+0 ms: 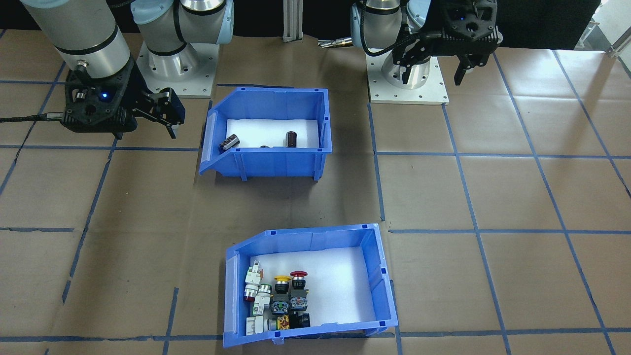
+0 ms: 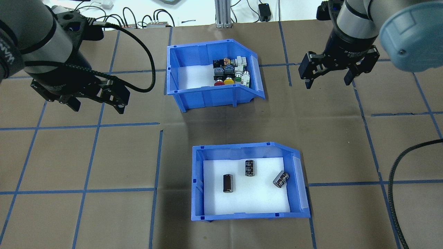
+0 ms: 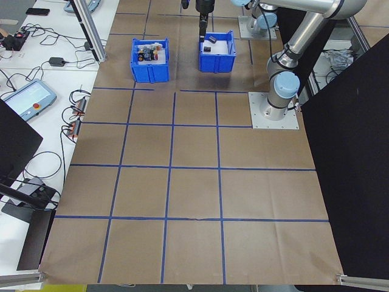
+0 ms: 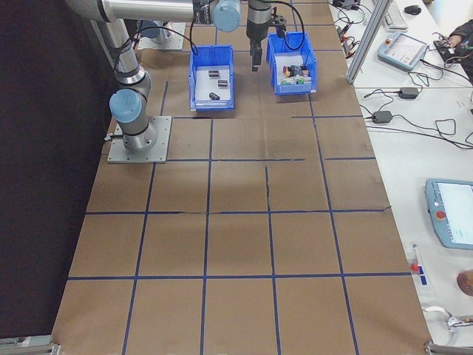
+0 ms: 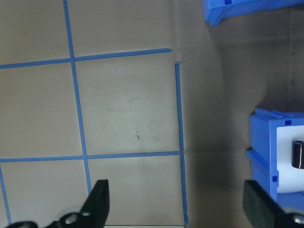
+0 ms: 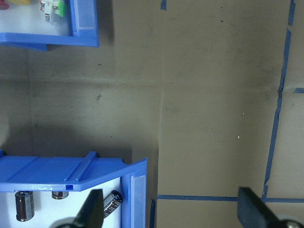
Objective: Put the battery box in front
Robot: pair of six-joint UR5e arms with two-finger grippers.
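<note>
Both grippers hang clear of the work with nothing in them: your left gripper (image 2: 95,103) has its black fingers spread wide above bare paper, and your right gripper (image 2: 328,77) is spread the same way, just beyond the sloped lip of the far bin.

The battery box (image 2: 251,211), a blue plastic bin with a white foam liner and three small dark cylindrical cells (image 2: 228,182) lying loose inside, sits on the robot's side of the table. It is not yet gripped, so treat this as the approach. Either gripper could reach it. Bring one down over a straight side wall or the back wall, one finger inside and one outside, and pinch the rim squarely. Avoid the sloped front lip with its clear label strip (image 2: 298,182); I judge that a poorer hold. One cell lies close to that lip, so keep the inner finger away from it. Lift or slide the box level, since the cells look free to roll.

Straight ahead stands the second blue plastic bin (image 2: 207,97), filled with red, yellow and white push-button switches (image 2: 230,71). It occupies the forward spot, well apart from the battery box, and is the main obstacle. You will probably have to steer around it or shift it aside. The brown paper table cover with blue tape grid (image 2: 104,155) lies around both bins.
</note>
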